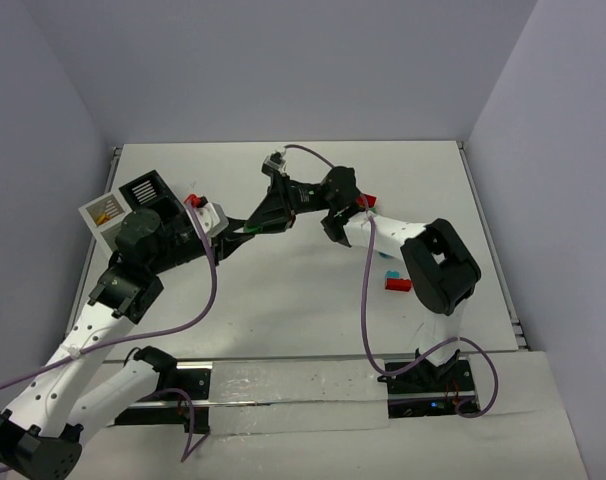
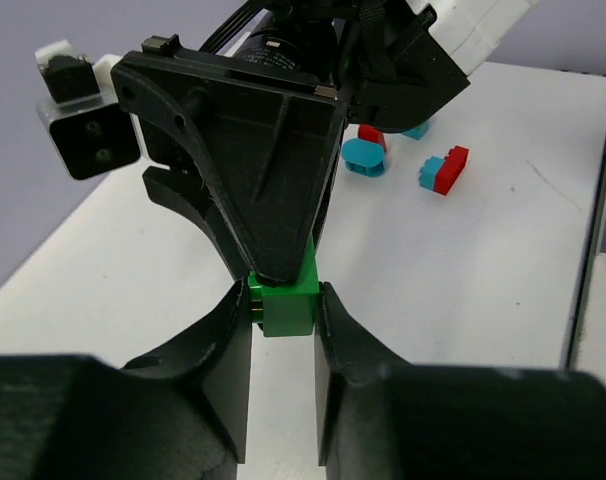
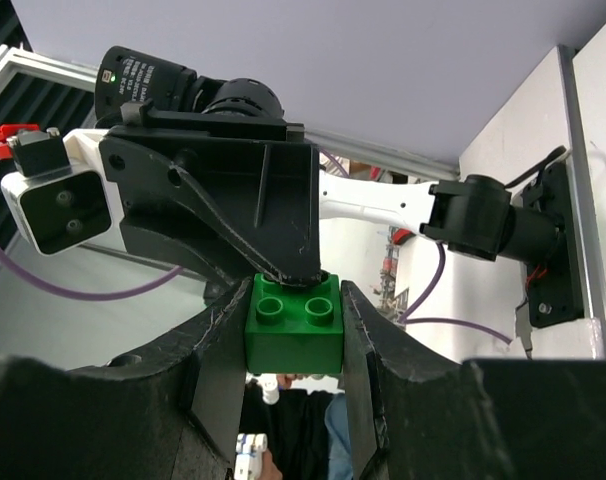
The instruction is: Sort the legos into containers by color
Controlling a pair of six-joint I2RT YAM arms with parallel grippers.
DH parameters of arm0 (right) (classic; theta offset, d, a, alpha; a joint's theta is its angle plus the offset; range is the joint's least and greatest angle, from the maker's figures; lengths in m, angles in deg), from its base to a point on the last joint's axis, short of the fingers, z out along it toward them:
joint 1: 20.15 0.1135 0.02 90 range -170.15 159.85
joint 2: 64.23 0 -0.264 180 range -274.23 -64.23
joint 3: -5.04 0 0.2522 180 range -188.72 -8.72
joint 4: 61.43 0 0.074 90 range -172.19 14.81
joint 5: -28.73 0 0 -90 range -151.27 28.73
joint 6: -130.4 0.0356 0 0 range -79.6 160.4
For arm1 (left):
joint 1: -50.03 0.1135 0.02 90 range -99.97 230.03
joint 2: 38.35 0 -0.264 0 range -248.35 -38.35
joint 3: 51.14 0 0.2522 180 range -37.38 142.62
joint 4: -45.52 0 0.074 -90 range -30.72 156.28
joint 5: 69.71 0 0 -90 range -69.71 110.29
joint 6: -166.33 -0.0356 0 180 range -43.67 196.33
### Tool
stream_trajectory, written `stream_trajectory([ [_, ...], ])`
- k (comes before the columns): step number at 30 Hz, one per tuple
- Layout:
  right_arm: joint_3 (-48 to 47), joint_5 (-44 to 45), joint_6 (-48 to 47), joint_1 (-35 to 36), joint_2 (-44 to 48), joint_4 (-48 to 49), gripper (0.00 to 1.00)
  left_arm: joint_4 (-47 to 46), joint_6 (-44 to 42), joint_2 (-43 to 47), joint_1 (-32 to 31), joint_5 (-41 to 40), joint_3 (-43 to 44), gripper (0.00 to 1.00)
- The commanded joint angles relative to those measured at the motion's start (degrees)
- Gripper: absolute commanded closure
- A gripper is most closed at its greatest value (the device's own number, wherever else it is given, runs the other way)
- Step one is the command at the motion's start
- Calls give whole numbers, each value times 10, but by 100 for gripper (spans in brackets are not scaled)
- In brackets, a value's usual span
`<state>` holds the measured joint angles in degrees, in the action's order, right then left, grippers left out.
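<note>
- Green lego hung above the tabletop, gripped at once by the left hand and right hand, each narrow around it.
- It was well apart from the bins.
- Red and cyan legos lay loose; much sorting likely remained.

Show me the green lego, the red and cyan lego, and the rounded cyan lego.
green lego [image 2: 288, 305], left wrist view, front face
red and cyan lego [image 2: 450, 168], left wrist view, red half
rounded cyan lego [image 2: 363, 155], left wrist view, top
</note>
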<state>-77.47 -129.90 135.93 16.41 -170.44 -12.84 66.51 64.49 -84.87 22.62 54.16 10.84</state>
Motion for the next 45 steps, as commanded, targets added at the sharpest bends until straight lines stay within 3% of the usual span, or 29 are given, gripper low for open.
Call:
stream_trajectory([
  [1,-34,-18,3,14,6,43,67,-11,4,-1,0,-18,5,92],
  [2,-35,-19,2,12,5,41,55,-3,6,1,0,-21,7,98],
  [3,-36,-20,-1,10,5,37,39,9,7,4,0,-28,10,100],
  [5,-37,-19,-11,1,8,22,18,28,9,13,-1,-40,13,100],
  [6,-37,-19,-18,-2,9,19,16,43,12,17,0,-43,14,100],
  [8,-36,-11,-64,-36,15,-49,1,81,29,34,0,-73,22,100],
  [9,-40,-2,-152,-50,22,-128,0,101,37,38,0,-85,25,100],
  [12,-95,74,-436,-97,56,-567,0,187,68,40,33,-115,46,100],
  [13,-125,118,-539,-112,63,-666,0,218,74,34,50,-122,56,100],
  [14,-147,169,-613,-124,72,-701,0,257,81,20,68,-138,63,100],
  [16,-152,209,-664,-141,87,-756,0,300,84,0,95,-156,93,100],
  [24,-167,345,-866,-218,143,-936,0,420,67,-85,314,-144,161,100],
  [30,-126,372,-971,-259,203,-997,0,463,53,-126,423,-165,211,100],
  [38,-101,385,-1022,-266,226,-1023,0,483,7,-200,512,-181,253,100],
  [45,-85,382,-1053,-266,231,-1032,0,442,-10,-241,533,-202,238,95],
])
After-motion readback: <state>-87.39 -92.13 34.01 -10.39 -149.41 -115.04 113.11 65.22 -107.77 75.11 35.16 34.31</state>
